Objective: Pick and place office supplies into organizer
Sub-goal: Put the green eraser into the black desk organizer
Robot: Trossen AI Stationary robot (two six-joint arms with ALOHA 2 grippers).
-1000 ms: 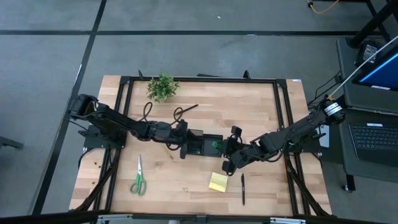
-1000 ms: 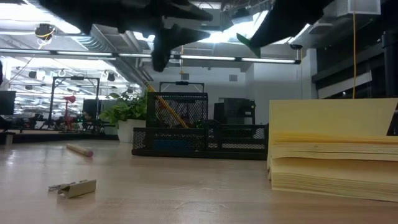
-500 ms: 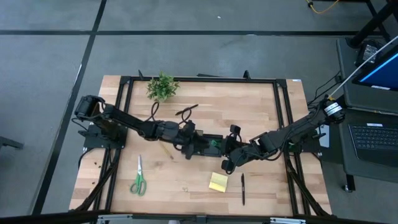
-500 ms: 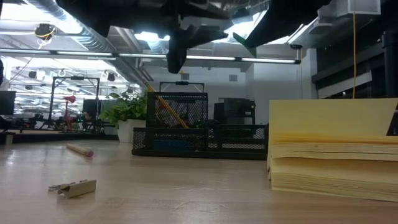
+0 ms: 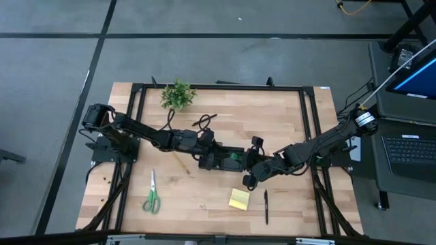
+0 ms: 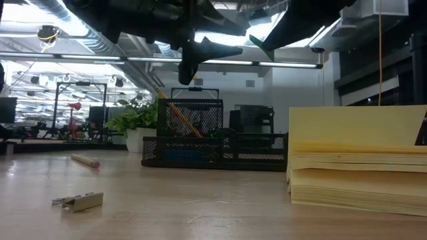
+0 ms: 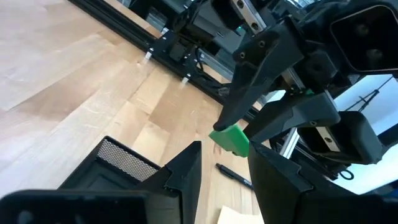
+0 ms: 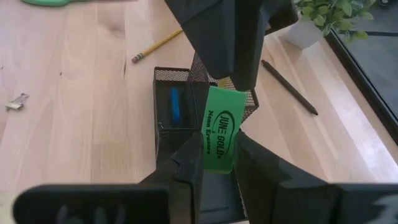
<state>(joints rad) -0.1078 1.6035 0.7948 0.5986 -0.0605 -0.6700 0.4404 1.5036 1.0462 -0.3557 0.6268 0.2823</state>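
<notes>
Wooden tabletop is bearing the organizer (image 5: 221, 158). Right gripper (image 8: 217, 163) is pinching a green eraser (image 8: 219, 128) over it; left gripper (image 7: 225, 163), spread, is hovering beside. Release into a compartment seems next.

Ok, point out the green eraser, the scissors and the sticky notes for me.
green eraser (image 8: 219, 127): right wrist view, middle of its printed face.
scissors (image 5: 151, 198): high view, top of the green handles.
sticky notes (image 5: 238, 199): high view, centre of the top sheet.
</notes>
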